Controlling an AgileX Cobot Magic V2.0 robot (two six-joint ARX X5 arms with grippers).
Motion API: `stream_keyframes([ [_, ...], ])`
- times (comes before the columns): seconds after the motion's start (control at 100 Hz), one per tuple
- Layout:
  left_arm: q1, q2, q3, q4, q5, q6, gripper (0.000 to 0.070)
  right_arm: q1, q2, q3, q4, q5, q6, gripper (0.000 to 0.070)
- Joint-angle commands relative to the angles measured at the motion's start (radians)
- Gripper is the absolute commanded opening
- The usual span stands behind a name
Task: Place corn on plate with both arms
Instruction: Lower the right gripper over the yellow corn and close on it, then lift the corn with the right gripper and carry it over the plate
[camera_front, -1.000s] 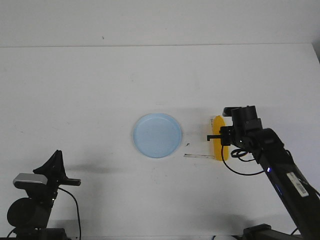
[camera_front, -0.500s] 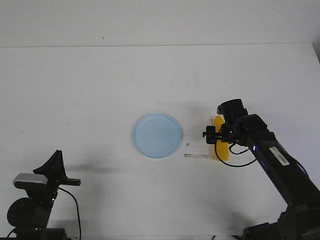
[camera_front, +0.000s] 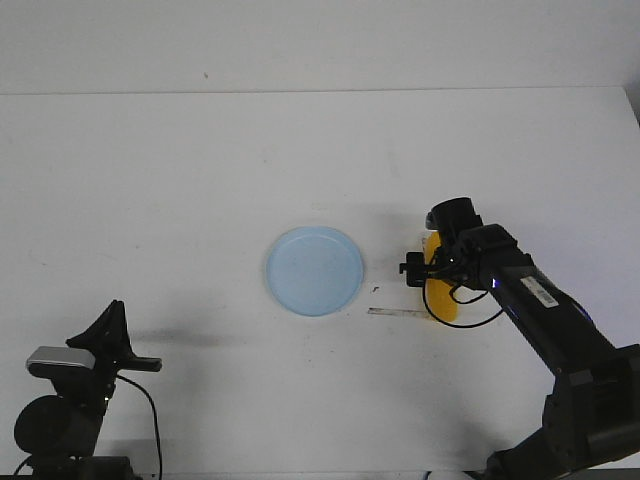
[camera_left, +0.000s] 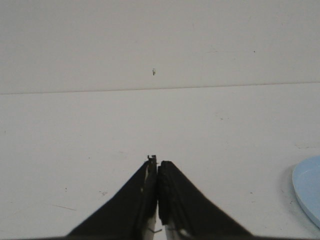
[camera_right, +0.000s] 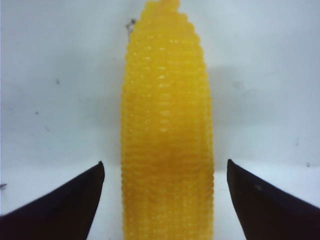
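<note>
White table (camera_front: 200, 180) fills most of the front view, matte, evenly lit, soft shadows only. Far edge runs straight across near the top; behind it a plain off-white wall (camera_front: 320, 45) with one small dark speck (camera_front: 206, 74). Tabletop has faint scuffs and a thin pale strip (camera_front: 396, 311) lying flat right of centre. Left wrist view shows the same table-wall line (camera_left: 160, 89) and the speck on the wall.
</note>
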Motion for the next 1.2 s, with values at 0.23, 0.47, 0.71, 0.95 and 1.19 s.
stream_keyframes([
  [0.23, -0.001, -0.002, 0.004, 0.014, 0.001, -0.001, 0.0, 0.002, 0.026, 0.016, 0.007, 0.004, 0.005, 0.0398],
  [0.47, -0.001, -0.002, 0.004, 0.014, 0.001, -0.001, 0.0, 0.003, 0.027, 0.016, -0.002, 0.003, 0.005, 0.0309],
  [0.71, -0.001, -0.002, 0.004, 0.014, 0.001, -0.001, 0.0, 0.003, 0.025, 0.016, 0.001, 0.004, 0.005, 0.031],
  [0.95, -0.001, -0.002, 0.004, 0.014, 0.001, -0.001, 0.0, 0.005, -0.019, 0.039, 0.001, 0.004, -0.005, 0.031],
  [1.19, -0.001, -0.002, 0.004, 0.014, 0.001, -0.001, 0.0, 0.069, -0.082, 0.1, 0.02, 0.001, -0.068, 0.031],
])
